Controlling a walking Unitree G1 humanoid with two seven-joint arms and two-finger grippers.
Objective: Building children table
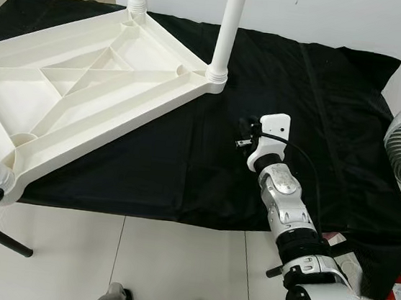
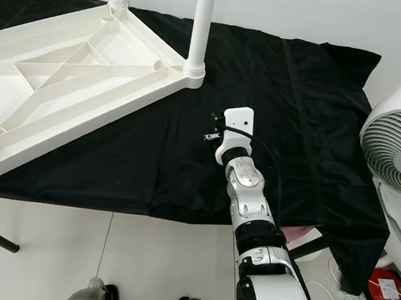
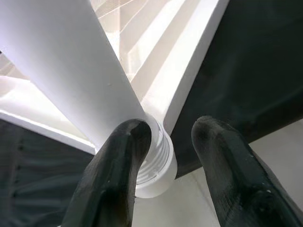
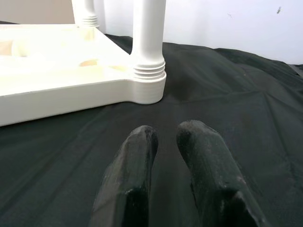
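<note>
Overhanging cloth edge, table corner, left tool astride leg

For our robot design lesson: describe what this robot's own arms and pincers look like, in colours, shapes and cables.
The right arm is built of rounded silver segments with black joints and a white block at the wrist, along which a thin black cable loops. The right pincer has two long, thick, rounded matte black fingers. The left pincer has the same blunt black fingers.
</note>
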